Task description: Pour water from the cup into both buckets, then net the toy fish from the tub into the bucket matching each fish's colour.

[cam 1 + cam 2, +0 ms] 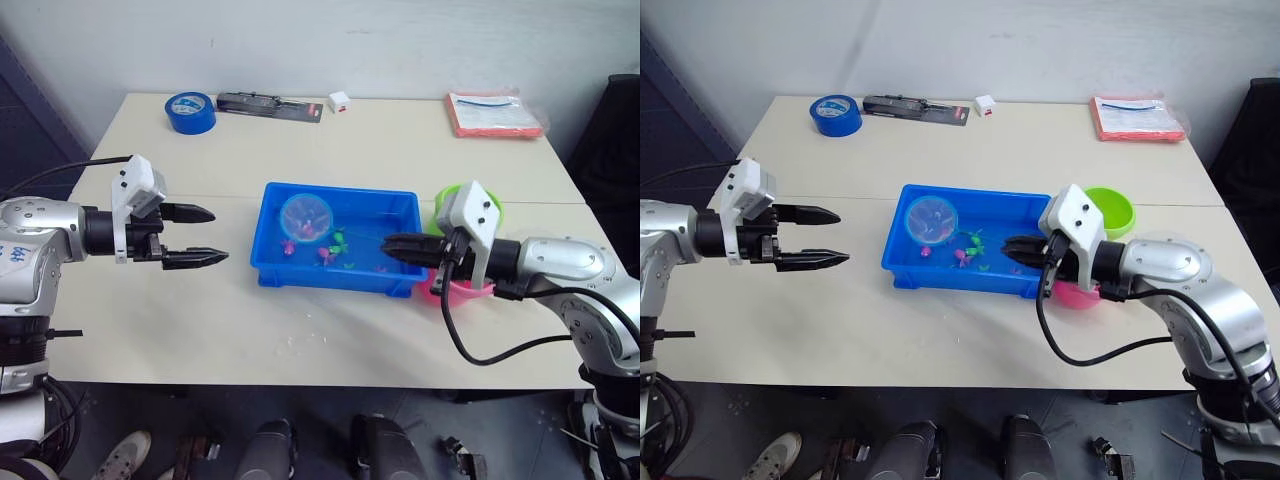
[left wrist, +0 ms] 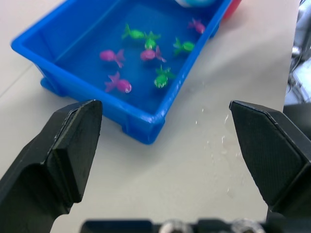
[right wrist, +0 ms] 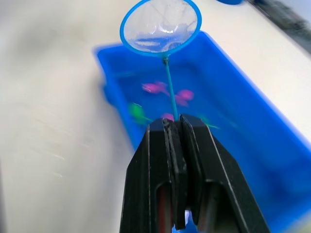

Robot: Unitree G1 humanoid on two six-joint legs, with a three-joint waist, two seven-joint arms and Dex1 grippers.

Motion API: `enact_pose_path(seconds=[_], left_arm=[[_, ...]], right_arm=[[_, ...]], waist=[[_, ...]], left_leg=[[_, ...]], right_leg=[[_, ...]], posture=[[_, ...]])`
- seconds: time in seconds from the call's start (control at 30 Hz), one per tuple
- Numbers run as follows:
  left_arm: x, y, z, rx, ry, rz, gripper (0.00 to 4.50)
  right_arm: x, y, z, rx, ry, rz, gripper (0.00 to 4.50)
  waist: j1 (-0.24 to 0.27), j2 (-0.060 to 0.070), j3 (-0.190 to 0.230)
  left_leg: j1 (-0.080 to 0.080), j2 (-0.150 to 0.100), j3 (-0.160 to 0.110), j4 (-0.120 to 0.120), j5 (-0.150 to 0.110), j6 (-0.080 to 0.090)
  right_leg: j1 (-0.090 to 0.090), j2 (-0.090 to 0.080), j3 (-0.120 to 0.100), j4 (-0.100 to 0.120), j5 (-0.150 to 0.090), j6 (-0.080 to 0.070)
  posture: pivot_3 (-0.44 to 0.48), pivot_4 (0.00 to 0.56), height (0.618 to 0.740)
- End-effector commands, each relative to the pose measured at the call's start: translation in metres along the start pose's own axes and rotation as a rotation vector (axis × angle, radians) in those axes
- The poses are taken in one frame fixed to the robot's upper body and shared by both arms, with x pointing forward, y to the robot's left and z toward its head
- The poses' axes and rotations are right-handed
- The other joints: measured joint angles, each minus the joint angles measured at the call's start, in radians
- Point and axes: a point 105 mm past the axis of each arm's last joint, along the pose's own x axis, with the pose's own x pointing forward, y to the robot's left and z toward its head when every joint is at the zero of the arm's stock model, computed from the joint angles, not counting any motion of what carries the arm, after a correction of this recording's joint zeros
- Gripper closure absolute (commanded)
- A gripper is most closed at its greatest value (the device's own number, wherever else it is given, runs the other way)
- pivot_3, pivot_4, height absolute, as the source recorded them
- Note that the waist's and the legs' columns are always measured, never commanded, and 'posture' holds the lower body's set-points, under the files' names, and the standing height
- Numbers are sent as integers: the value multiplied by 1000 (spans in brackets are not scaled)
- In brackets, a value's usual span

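The small round net with a light blue ring (image 3: 161, 27) is over the far-left corner of the shallow bright blue plastic tub (image 1: 400, 205), its thin handle pinched by the right claw (image 3: 174, 127), while the left claw (image 1: 205, 235) is spread beside the tub.

One bright blue rectangular plastic tub (image 1: 268, 262) sits on the table. In it, eight tiny plastic toy fish (image 2: 154, 53) show from the left wrist: four pink or magenta, four green. One round net with a light blue ring (image 3: 161, 26). Two small round plastic buckets, one lime green (image 1: 1118, 208), one pink (image 1: 1076, 294). One blue tape roll (image 1: 191, 110) at the back.
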Motion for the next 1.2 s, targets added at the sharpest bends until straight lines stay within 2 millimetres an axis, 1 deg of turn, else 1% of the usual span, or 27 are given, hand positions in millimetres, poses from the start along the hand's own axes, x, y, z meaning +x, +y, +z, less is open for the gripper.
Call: enact_pose_path(seconds=[0.03, 0.2, 0.27, 0.3, 0.37, 0.43, 0.57, 0.67, 0.83, 1.03, 1.2], left_arm=[[0, -12, 9, 13, -39, -32, 0], [4, -16, 7, 76, -55, -38, 0], [8, -17, 5, 83, -49, -47, 0], [11, -19, 5, 95, -54, -65, 0], [15, -20, 6, 178, -60, -67, 0], [19, -23, 6, 192, -65, -98, 0], [25, -22, 8, 193, -81, -116, 0], [28, -21, 9, 203, -87, -118, 0], [32, -21, 12, 208, -102, -122, 0], [33, -24, 15, 207, -119, -125, 0], [32, -26, 18, 202, -134, -116, 0]], right_arm=[[-1, -12, -3, -229, 74, -29, 3703], [-1, -21, -11, -345, 134, -32, 3703], [-3, -27, -18, -399, 181, -44, 3703], [-5, -31, -21, -442, 215, -50, 3703], [-8, -35, -26, -520, 259, -44, 3703], [-11, -39, -27, -570, 288, -36, 3703], [-22, -47, -30, -699, 365, -14, 3703], [-24, -47, -31, -794, 400, 30, 3703], [-21, -47, -35, -890, 442, 81, 3703], [-12, -42, -46, -979, 474, 150, 3703], [-8, -42, -54, -1007, 487, 169, 3703]], waist=[[-1, 0, 0], [-1, 0, 0], [-1, 0, 0], [-1, 0, 0], [-1, 0, 0], [-1, 0, 0], [-1, 1, 0], [-2, 1, 1], [-4, 1, 1], [-3, 1, 1], [-3, 1, 1]], left_leg=[[0, 0, 0, 0, 0, 0], [0, 0, 0, 0, 0, 0], [0, 0, 1, 0, 0, 0], [0, 0, 1, 0, 0, 0], [0, 0, 1, 0, 0, 0], [0, 0, 1, 0, 0, 0], [0, 0, 1, 0, 0, 0], [0, 0, 2, 0, 0, 0], [0, 1, 2, 0, 0, 0], [0, 1, 2, 0, 0, 0], [0, 1, 2, 0, 0, 0]], right_leg=[[0, 0, 0, 0, 0, 0], [0, 1, 0, 0, 0, 0], [0, 1, 0, 0, 0, 0], [0, 1, 0, 0, 0, 0], [0, 1, 0, 0, 0, 0], [0, 1, -1, 0, 0, 0], [0, 1, -1, 0, 0, 0], [0, 1, -1, 0, 0, 0], [0, 2, 0, 0, 0, 0], [0, 2, 0, 0, 0, 0], [0, 2, 0, 0, 0, 0]], posture=[[0, 150, 737], [0, 150, 737], [0, 150, 737], [0, 150, 737], [0, 150, 737], [0, 150, 737], [0, 150, 737], [0, 150, 737], [0, 150, 737], [0, 150, 737], [0, 150, 737]])
